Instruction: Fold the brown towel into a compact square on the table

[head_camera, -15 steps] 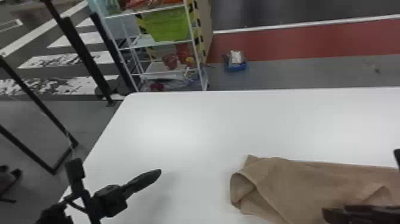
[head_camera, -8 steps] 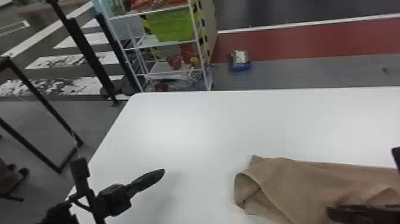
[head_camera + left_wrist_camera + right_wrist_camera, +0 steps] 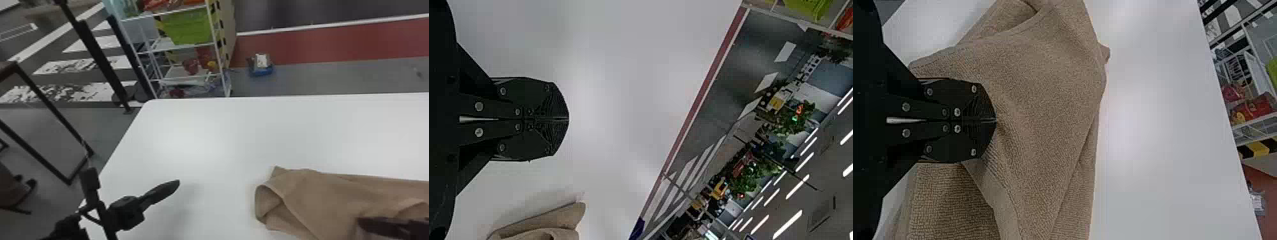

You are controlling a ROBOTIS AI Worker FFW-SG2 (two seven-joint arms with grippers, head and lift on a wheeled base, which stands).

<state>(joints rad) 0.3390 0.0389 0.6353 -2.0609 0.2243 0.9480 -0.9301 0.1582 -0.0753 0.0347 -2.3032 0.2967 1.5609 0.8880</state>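
Brown towel [image 3: 322, 198] rumpled on table [image 3: 204, 137] | right gripper [image 3: 362, 221]: jaws pinching it | left gripper [image 3: 176, 184]: jaws together

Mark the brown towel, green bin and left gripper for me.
Brown towel [image 3: 322, 198]: head view, on its upper layer.
Green bin [image 3: 191, 29]: head view, on its front side.
Left gripper [image 3: 565, 119]: left wrist view, midway between its fingertips.

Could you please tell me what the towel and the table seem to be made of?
The towel looks like matte terry cloth, perhaps cotton, given its fine nubby pile. The table has a smooth white top with soft sheen, possibly laminate or plastic.
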